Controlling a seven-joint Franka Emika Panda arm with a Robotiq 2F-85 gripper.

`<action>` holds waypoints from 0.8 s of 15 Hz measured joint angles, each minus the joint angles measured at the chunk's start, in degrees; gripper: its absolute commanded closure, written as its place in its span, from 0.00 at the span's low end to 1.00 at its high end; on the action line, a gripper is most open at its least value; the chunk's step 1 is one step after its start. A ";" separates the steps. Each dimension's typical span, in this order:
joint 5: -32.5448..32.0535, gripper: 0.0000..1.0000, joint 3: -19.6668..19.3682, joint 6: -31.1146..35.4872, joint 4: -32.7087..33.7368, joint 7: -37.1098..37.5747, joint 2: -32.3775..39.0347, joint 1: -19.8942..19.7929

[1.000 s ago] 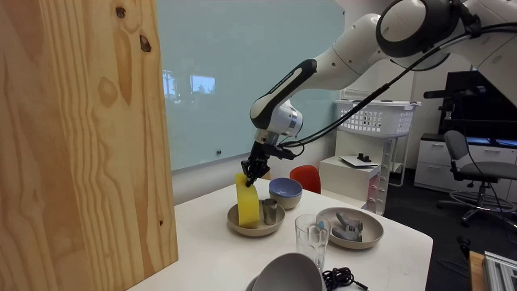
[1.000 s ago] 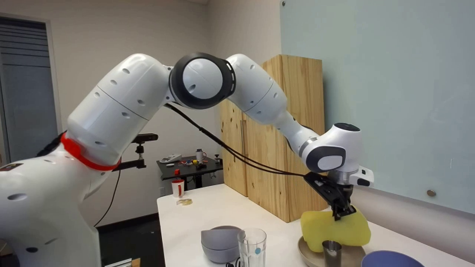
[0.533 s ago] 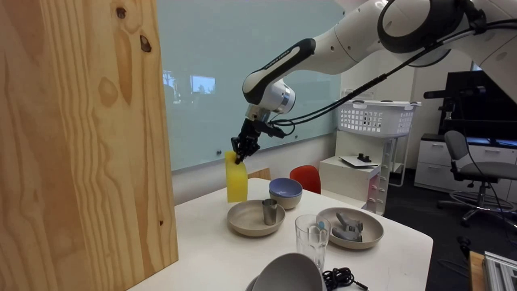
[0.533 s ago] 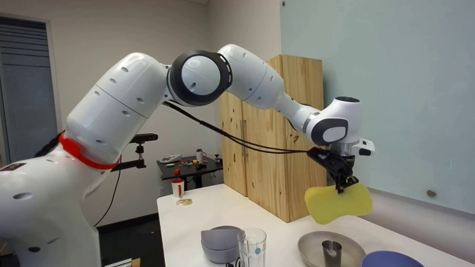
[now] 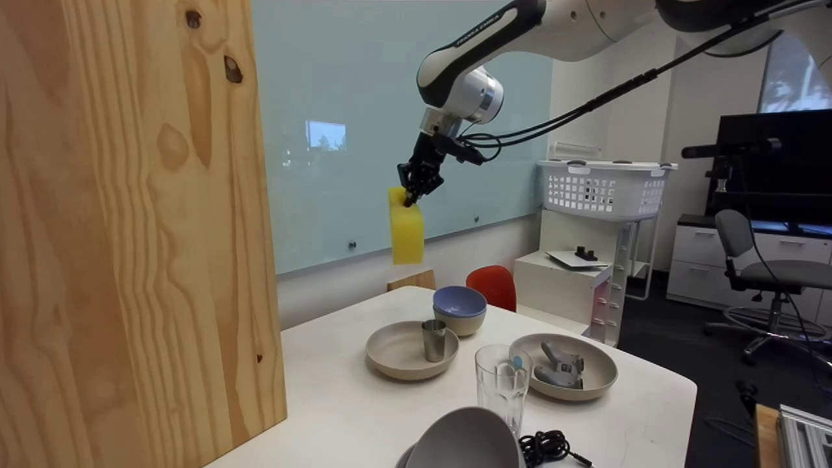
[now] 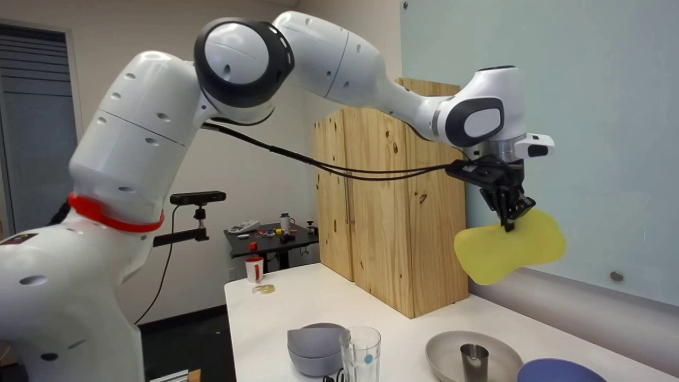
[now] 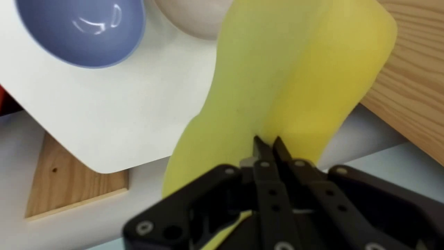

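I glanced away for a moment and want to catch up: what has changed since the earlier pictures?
The gripper has lifted the yellow sponge up from the beige dish, so it now hangs in the air. Nothing was newly gripped or let go. The metal cup in the dish, blue bowl and drinking glass stayed put.

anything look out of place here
Yes: what looks like a grey game controller lies in a beige dish, an odd spot for electronics, and two grey bowls are stacked askew, the upper tilted. The yellow sponge looks pinched where gripped.
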 measured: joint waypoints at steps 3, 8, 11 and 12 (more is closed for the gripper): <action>-1.03 0.99 -2.83 0.02 -5.61 0.54 -5.33 -0.22; -1.06 0.99 -6.51 1.97 -17.86 0.43 -12.93 -1.97; -1.06 0.99 -9.18 2.66 -24.42 0.02 -16.80 -3.86; -1.06 0.99 -10.06 2.84 -26.23 -0.35 -17.83 -4.49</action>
